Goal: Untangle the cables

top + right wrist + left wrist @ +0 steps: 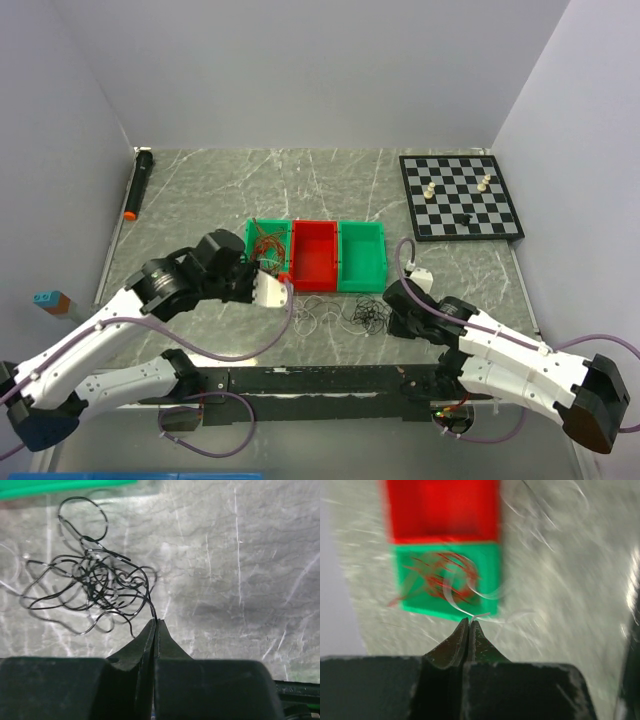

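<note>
The cables lie in three colours. Red cables (265, 240) fill the left green bin (250, 262); in the left wrist view, blurred, the same red cables (442, 575) show inside that bin (487, 560). My left gripper (470, 620) is shut on a thin white cable (451, 597) just before the bin; from above this gripper (287, 285) hangs by the front of that bin, left of the loose white cables (318, 316). A black tangle (95, 587) lies on the table, and my right gripper (156, 621) is shut on one strand of it. Seen from above, the right gripper (386, 318) sits right of the black tangle (368, 315).
A red bin (315, 255) and a second green bin (362, 257) stand beside the first. A chessboard (460, 195) with a few pieces lies at the back right. A black tube with an orange tip (138, 183) lies at the far left. White walls enclose the table.
</note>
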`<state>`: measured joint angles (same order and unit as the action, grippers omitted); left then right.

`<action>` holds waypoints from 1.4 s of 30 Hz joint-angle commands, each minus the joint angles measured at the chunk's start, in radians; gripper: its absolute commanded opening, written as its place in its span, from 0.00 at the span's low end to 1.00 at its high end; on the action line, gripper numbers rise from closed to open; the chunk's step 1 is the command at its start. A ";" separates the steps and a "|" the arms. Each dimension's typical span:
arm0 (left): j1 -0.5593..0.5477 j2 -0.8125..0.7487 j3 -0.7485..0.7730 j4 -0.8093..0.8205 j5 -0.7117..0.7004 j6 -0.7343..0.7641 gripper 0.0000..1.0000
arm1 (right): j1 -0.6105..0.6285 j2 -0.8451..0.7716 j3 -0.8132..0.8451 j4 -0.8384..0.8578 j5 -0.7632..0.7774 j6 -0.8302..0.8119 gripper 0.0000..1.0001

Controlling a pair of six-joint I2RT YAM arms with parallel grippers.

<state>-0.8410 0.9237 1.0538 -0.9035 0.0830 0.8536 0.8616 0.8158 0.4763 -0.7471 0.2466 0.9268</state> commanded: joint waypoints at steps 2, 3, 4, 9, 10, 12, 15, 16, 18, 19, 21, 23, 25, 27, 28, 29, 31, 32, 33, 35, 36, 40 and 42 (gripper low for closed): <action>-0.001 0.064 0.043 -0.400 0.018 0.186 0.01 | 0.007 -0.026 0.085 -0.066 0.057 0.014 0.00; -0.001 0.063 0.055 -0.446 0.000 0.203 0.01 | 0.007 -0.032 0.087 -0.072 0.060 0.015 0.00; 0.000 0.046 0.055 -0.474 -0.031 0.200 0.01 | 0.007 -0.036 0.085 -0.074 0.065 0.020 0.00; 0.000 -0.129 -0.043 -0.472 -0.265 0.237 0.01 | 0.007 -0.041 0.074 -0.064 0.074 0.023 0.00; -0.001 -0.146 -0.067 -0.471 -0.338 0.223 0.01 | 0.007 -0.037 0.074 -0.063 0.075 0.026 0.00; 0.002 -0.145 -0.126 -0.471 -0.451 0.127 0.01 | 0.007 -0.032 0.073 -0.054 0.080 0.029 0.00; 0.026 -0.140 -0.150 -0.399 -0.531 -0.100 0.01 | 0.005 -0.033 0.071 -0.049 0.089 0.029 0.00; 0.039 -0.160 -0.134 -0.362 -0.537 -0.137 0.01 | 0.005 -0.038 0.071 -0.049 0.089 0.026 0.00; 0.054 -0.219 -0.085 -0.333 -0.529 -0.195 0.01 | 0.005 -0.044 0.068 -0.044 0.088 0.023 0.00; 0.054 -0.248 -0.080 -0.340 -0.525 -0.214 0.01 | 0.005 -0.046 0.064 -0.035 0.083 0.017 0.00; 0.054 -0.307 -0.103 -0.379 -0.508 -0.220 0.04 | 0.005 -0.043 0.056 -0.015 0.074 0.001 0.00; 0.054 -0.339 -0.129 -0.409 -0.483 -0.206 0.21 | 0.007 -0.027 0.061 -0.011 0.068 -0.008 0.00; 0.054 -0.348 -0.140 -0.397 -0.448 -0.177 0.80 | 0.007 -0.026 0.068 -0.014 0.063 -0.011 0.00; 0.054 -0.330 -0.144 -0.347 -0.428 -0.153 0.97 | 0.005 -0.040 0.064 -0.014 0.059 -0.008 0.00; 0.054 -0.315 -0.138 -0.322 -0.413 -0.134 0.97 | 0.005 -0.050 0.058 -0.012 0.056 -0.009 0.00; 0.054 -0.297 -0.129 -0.296 -0.404 -0.113 0.97 | 0.005 -0.058 0.053 -0.014 0.053 -0.011 0.00; 0.056 -0.267 -0.112 -0.191 -0.390 -0.065 0.97 | 0.007 -0.070 0.045 -0.008 0.043 -0.013 0.00; 0.054 -0.252 -0.097 -0.137 -0.365 -0.042 0.97 | 0.007 -0.073 0.044 0.000 0.037 -0.013 0.00; 0.056 -0.231 -0.083 -0.086 -0.321 -0.022 0.97 | 0.005 -0.075 0.039 0.011 0.023 -0.017 0.00; 0.056 -0.180 -0.051 -0.019 -0.182 0.004 0.97 | 0.005 -0.069 0.030 0.028 0.008 -0.017 0.00; 0.056 -0.149 -0.038 0.009 -0.093 0.002 0.97 | 0.008 -0.063 0.028 0.034 0.002 -0.019 0.00; 0.043 -0.005 -0.069 0.081 0.208 0.010 0.99 | 0.005 -0.046 0.027 0.043 -0.006 -0.016 0.00; 0.023 0.096 -0.110 0.122 0.274 0.015 0.93 | 0.007 -0.047 0.027 0.046 -0.003 -0.014 0.00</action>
<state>-0.7929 0.8768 0.9848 -0.9146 0.0624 0.8352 0.8616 0.7685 0.5137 -0.7334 0.2470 0.9180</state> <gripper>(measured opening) 0.969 0.006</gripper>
